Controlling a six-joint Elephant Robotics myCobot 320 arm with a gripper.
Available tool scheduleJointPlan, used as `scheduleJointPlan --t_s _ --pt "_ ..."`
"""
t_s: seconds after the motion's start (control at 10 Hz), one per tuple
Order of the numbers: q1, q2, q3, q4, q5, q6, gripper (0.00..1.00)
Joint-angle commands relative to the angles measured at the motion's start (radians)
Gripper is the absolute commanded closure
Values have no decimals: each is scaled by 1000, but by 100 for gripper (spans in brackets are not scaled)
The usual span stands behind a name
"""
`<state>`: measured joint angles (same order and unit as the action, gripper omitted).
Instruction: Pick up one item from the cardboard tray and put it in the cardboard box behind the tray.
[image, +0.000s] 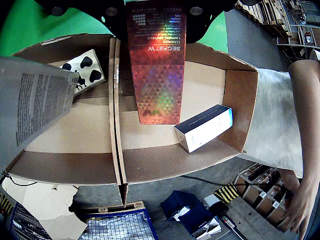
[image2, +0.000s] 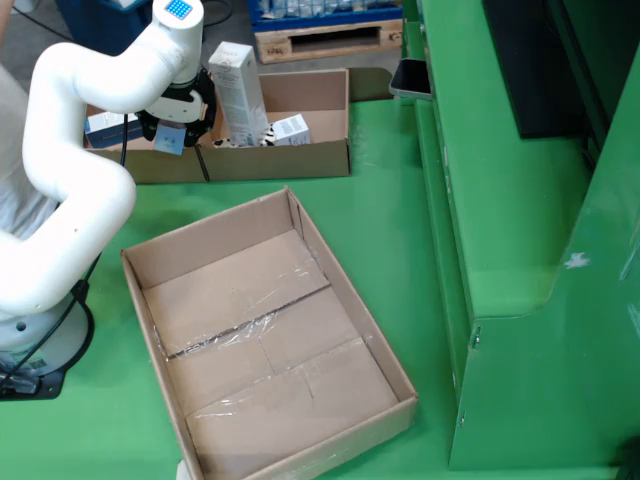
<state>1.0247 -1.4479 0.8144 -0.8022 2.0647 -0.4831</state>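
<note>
- Holographic carton (image: 156, 65) hangs from the hand (image: 156, 10) over the cardboard box (image: 240, 95); hand is carrying it, black jaws at top of frame, gripping it.
- Judged light, stiff paperboard, glossy foil face is slippery; the broad flat face is the best hold.
- Wrist view shows box contents: blue-and-white carton (image: 205, 127), cow-print carton (image: 85, 67).
- Fixed view shows the tray (image2: 165, 255) looks empty on the green counter (image2: 400, 230), and the arm (image2: 90, 90).
</note>
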Motion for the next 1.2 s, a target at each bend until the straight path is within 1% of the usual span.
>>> scheduleJointPlan --t_s 0.0,1.0,1.1 --pt "-7 36 14 7 -4 -6 100" --pt "-7 36 14 7 -4 -6 0" --pt "-7 36 14 7 -4 -6 0"
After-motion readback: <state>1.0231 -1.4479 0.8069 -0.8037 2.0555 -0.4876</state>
